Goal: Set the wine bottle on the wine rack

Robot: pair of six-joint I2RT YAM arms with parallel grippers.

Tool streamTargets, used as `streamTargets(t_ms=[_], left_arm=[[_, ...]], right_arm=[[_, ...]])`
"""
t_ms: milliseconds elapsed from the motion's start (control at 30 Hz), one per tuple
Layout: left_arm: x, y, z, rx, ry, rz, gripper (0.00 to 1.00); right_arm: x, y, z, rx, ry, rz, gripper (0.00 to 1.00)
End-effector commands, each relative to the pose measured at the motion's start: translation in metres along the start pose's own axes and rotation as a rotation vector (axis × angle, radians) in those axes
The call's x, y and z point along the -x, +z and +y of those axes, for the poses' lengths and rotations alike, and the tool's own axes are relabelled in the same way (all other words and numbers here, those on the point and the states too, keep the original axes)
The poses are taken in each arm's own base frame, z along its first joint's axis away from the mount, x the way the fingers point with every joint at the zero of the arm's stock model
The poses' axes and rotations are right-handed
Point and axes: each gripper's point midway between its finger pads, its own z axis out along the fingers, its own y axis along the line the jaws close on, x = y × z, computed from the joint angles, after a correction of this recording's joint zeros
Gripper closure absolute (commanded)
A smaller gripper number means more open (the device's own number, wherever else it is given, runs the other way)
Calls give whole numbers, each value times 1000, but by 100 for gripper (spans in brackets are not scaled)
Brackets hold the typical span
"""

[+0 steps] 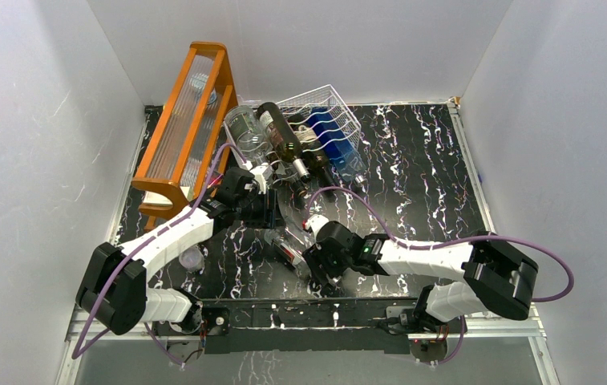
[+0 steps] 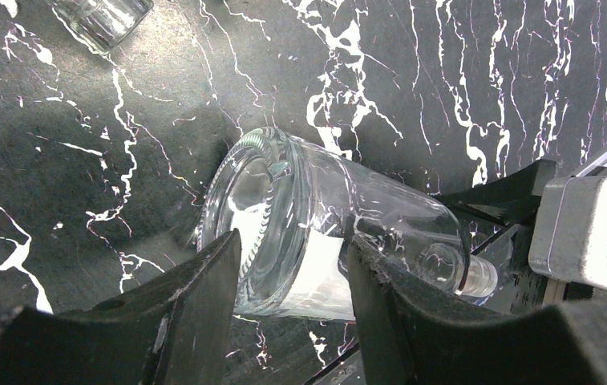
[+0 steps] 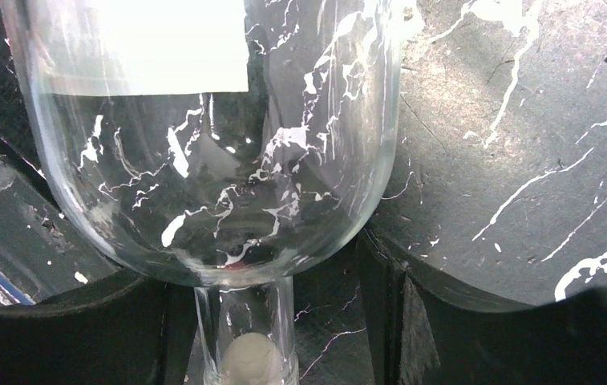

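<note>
The clear wine bottle (image 1: 288,253) lay on the bench (image 1: 412,176), its neck between the spread right gripper (image 3: 272,281), its base toward the spread left gripper (image 2: 293,273), the wine rack (image 1: 328,120) well beyond.

The left arm (image 1: 167,237) reaches forward and bends inward, the left gripper (image 2: 293,245) held low with its fingers spread. The right arm (image 1: 428,258) stretches leftward, the right gripper (image 3: 260,273) low, fingers likewise parted
</note>
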Motion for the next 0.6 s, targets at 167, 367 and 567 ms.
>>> streamTargets(t_ms=[167, 367, 567], left_arm=[[-35, -1, 7, 12, -27, 125, 55], [-37, -3, 2, -12, -35, 123, 57], [-23, -12, -6, -30, -32, 61, 59]], right_arm=[[-6, 15, -4, -11, 19, -22, 32], [-7, 16, -5, -19, 23, -17, 60], [10, -3, 5, 20, 1, -42, 100]])
